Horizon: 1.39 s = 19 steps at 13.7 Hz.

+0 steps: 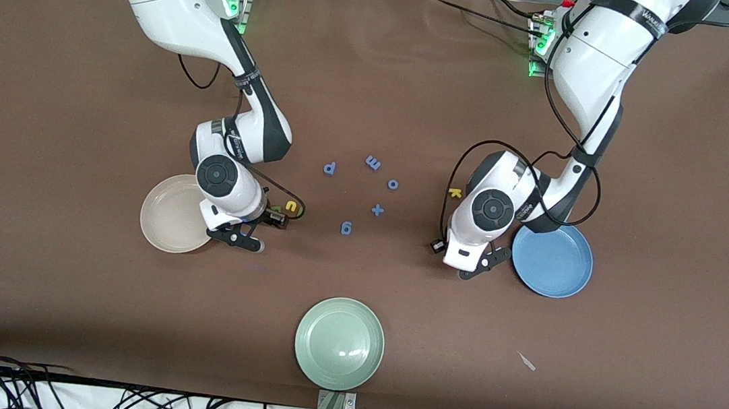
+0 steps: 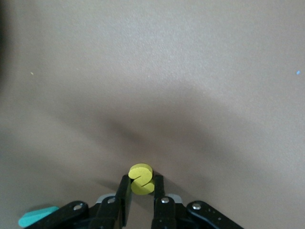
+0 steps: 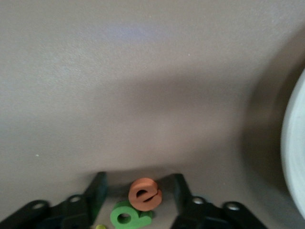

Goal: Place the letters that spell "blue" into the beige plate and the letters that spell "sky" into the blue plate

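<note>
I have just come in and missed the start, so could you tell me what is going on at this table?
Two arms are sorting small foam letters into plates. The left gripper, low beside the blue plate, has its jaws shut on a yellow s. The right gripper, low beside the beige plate, has its jaws on either side of an orange e, not yet touching it, with a dark green b right beside it. A yellow k lies on the table. Both plates look empty.
</note>
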### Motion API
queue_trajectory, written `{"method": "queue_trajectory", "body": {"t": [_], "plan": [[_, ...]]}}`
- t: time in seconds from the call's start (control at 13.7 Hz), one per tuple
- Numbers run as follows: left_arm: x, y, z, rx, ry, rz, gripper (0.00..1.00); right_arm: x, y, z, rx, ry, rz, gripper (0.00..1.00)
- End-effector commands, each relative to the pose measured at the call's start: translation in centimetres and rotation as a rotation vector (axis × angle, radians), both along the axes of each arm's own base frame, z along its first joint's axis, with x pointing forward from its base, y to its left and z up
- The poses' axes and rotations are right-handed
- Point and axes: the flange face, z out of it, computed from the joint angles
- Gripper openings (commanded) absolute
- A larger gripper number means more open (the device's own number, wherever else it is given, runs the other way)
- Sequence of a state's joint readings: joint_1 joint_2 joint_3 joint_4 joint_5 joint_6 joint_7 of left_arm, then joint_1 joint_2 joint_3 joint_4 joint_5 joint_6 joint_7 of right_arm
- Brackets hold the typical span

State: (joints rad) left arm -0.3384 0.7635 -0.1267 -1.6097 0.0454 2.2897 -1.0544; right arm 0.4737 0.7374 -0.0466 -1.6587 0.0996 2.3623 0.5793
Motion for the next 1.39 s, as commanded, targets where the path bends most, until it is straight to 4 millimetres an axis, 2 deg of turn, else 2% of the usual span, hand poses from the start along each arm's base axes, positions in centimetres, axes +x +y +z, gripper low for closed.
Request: {"method": "queue_trajectory", "body": {"t": [0.0,0.07,0.22,0.37,0.44,0.59,0.73,0.95,1.02,1.1,1.17,1.24,1.32], "plan": [[1.1,2.1,3.3,0.013,0.006,-0.043,0.00,-0.6,-0.2,-0.4,0.006,0.004,-0.002,0.46],[1.7,4.0,5.2,0.017,0.021,-0.075,0.00,-0.7,-0.2,-0.4,0.005,0.006,-0.002,0.39],[2.1,7.9,7.9,0.024,0.085,-0.179,0.00,-0.8,-0.1,-0.5,0.004,0.011,-0.004,0.34],[2.2,11.8,9.0,0.021,0.142,-0.257,0.00,-1.0,-0.2,-0.3,0.003,0.013,-0.004,0.31],[2.0,13.0,8.6,0.025,0.173,-0.302,0.00,-1.0,-0.2,-0.2,0.004,0.013,-0.002,0.28],[1.4,15.2,7.2,0.083,0.213,-0.402,0.00,-0.8,-0.1,0.5,0.008,0.005,0.009,0.28],[1.3,16.7,6.3,0.098,0.232,-0.450,0.00,-0.7,-0.3,0.8,0.005,0.013,0.008,0.28],[1.8,17.8,5.2,0.080,0.227,-0.507,0.02,-0.6,-0.2,1.3,0.009,0.006,0.012,0.26],[2.0,18.1,4.6,0.073,0.217,-0.516,0.11,-0.4,-0.2,1.9,0.010,0.003,0.014,0.26],[2.0,18.1,4.6,0.073,0.214,-0.519,0.42,-0.2,-0.3,2.4,0.004,0.018,0.018,0.26],[2.1,18.3,4.9,0.067,0.214,-0.546,0.83,0.5,-0.4,3.5,0.001,0.029,0.042,0.26],[2.2,17.8,5.6,0.057,0.209,-0.568,1.00,1.2,-1.1,4.7,-0.003,0.050,0.068,0.26],[2.1,16.9,6.6,0.054,0.205,-0.579,1.00,2.3,-2.5,5.7,-0.004,0.064,0.078,0.26]]}}
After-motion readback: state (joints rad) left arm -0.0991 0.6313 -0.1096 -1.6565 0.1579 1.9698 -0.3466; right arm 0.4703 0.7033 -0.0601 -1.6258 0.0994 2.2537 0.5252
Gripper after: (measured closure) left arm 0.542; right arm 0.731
